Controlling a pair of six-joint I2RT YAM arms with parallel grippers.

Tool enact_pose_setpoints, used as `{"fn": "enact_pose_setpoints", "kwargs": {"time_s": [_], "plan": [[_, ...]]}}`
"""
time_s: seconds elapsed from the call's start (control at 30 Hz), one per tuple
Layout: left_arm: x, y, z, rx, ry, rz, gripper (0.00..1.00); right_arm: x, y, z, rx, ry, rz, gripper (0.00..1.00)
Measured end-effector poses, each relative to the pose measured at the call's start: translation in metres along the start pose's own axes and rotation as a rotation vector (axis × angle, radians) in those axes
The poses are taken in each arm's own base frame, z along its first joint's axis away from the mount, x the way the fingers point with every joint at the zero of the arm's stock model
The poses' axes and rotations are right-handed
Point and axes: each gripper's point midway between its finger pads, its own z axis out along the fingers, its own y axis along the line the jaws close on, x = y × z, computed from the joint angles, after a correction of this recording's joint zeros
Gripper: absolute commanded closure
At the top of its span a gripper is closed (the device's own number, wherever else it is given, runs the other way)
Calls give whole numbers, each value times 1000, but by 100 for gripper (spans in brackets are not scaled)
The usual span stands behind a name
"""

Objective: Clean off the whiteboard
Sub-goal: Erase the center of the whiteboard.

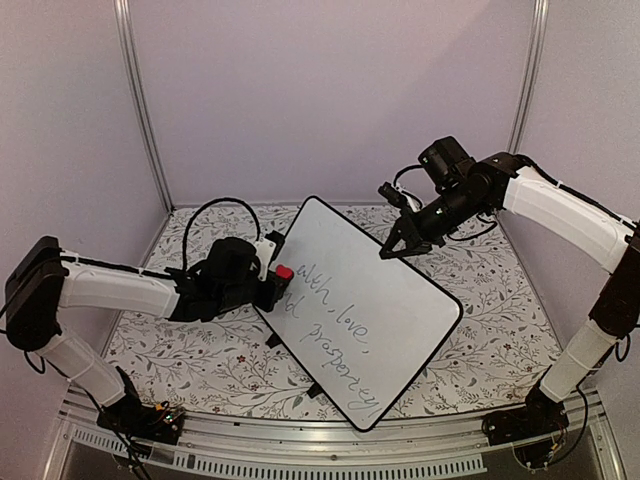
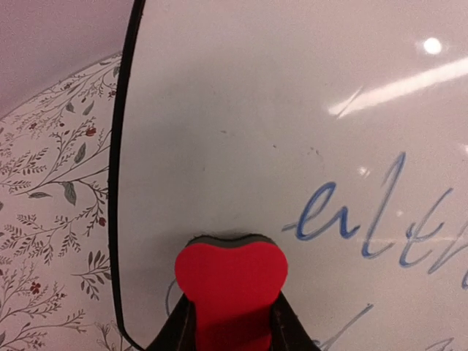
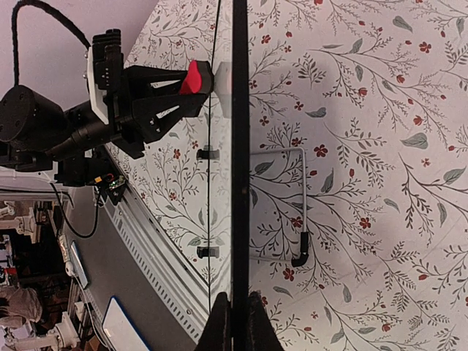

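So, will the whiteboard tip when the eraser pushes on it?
Probably stiff: the whiteboard looks straight edge-on. Alone it might tip, since it rests on a thin wire stand. The right gripper clamping its edge should steady it against the eraser.

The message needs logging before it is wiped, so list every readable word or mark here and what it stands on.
"…alth, love," – dark cursive handwriting on the white rectangular whiteboard with a thin black rim.
"prosperity" – the next line, same board.
A short word before it, by the small red eraser block: partly covered, unreadable.
Nothing else legible.
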Motion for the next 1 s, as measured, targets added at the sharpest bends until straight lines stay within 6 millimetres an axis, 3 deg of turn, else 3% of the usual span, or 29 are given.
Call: {"fn": "enact_pose_setpoints", "kwargs": {"time_s": [0.4, 0.67, 1.0], "plan": [[-1, -11, -4, 46, -6, 19, 100, -2, 1, 1, -4, 1, -4, 100], [-25, -13, 4, 21, -34, 26, 100, -2, -1, 1, -1, 3, 4, 100], [-35, -16, 6, 26, -49, 43, 100, -2, -2, 2, 0, 3, 8, 100]]}}
